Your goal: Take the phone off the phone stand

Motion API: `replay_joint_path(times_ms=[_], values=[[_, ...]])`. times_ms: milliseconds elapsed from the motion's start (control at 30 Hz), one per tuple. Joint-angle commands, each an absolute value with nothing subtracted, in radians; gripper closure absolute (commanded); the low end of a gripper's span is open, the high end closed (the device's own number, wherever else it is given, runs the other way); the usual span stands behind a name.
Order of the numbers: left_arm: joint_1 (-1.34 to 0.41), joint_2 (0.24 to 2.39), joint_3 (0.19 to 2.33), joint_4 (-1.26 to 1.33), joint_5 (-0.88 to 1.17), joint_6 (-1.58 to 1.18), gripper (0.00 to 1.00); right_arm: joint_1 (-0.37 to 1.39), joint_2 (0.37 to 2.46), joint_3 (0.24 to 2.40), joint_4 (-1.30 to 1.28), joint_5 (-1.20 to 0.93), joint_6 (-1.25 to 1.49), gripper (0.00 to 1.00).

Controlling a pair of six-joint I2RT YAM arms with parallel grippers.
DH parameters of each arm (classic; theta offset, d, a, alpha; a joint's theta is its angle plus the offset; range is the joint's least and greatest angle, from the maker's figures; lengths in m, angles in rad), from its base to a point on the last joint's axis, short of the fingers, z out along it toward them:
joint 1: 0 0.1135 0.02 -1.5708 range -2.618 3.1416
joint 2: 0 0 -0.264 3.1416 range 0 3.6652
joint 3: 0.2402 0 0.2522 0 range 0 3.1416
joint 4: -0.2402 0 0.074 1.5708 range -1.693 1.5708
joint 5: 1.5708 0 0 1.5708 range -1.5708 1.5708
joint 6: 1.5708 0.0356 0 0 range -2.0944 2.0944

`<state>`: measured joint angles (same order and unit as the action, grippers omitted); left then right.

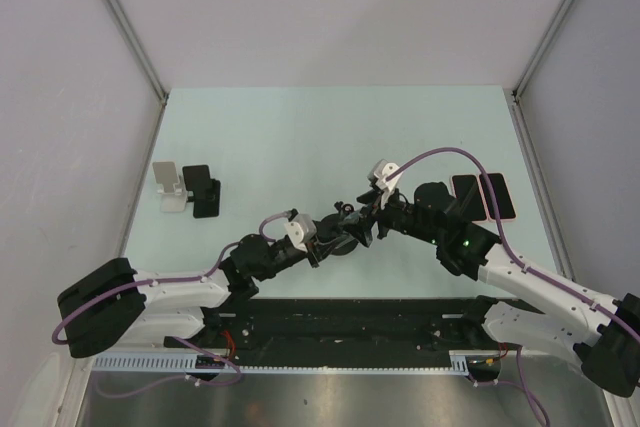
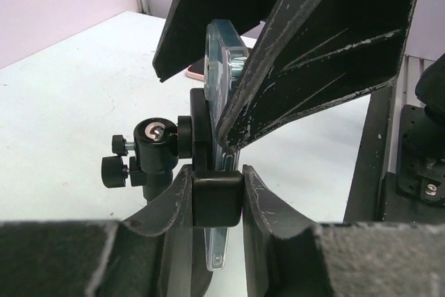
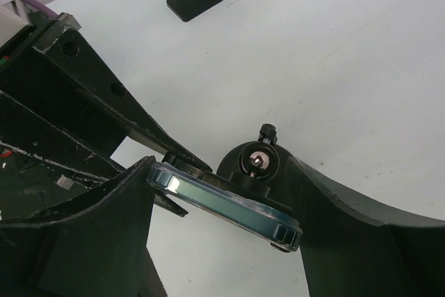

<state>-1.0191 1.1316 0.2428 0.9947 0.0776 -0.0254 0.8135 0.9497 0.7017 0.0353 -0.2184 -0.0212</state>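
The phone (image 3: 222,203), in a clear case, sits edge-on in the black phone stand (image 3: 257,165), which has a ball joint behind it. My right gripper (image 3: 222,172) spans the phone's width, one finger against each side. In the left wrist view the phone (image 2: 221,67) stands upright in the phone stand's black clamp block (image 2: 217,199), and my left gripper (image 2: 217,172) is shut on that block. Seen from above, both grippers meet at mid-table, left gripper (image 1: 335,237) and right gripper (image 1: 365,212), hiding the phone.
A white stand (image 1: 170,187) and a black stand (image 1: 205,192) sit at the table's left. A pink phone (image 1: 468,197) and a dark phone (image 1: 498,197) lie at the right, beside the right arm. Grey walls enclose the table.
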Motion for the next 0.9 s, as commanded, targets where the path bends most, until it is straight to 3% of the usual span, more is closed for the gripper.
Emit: replay_joint_path(times_ms=[0, 100, 167, 333, 867], values=[[-1.022, 1.114, 0.215, 1.009, 0.032, -0.089, 1.00, 0.797, 0.901, 0.759, 0.104, 0.043, -0.005, 0.43], [-1.023, 1.131, 0.235, 1.009, 0.023, -0.126, 1.00, 0.871, 0.890, 0.759, 0.110, 0.144, 0.047, 0.10], [-1.031, 1.140, 0.245, 1.009, 0.003, -0.143, 1.00, 0.912, 0.890, 0.759, 0.110, 0.256, 0.083, 0.02], [-1.051, 1.146, 0.258, 1.009, -0.040, -0.156, 1.00, 1.028, 0.939, 0.758, 0.106, 0.492, 0.109, 0.00], [-1.071, 1.129, 0.253, 1.009, -0.132, -0.222, 1.00, 1.115, 1.063, 0.713, 0.169, 0.558, 0.186, 0.00]])
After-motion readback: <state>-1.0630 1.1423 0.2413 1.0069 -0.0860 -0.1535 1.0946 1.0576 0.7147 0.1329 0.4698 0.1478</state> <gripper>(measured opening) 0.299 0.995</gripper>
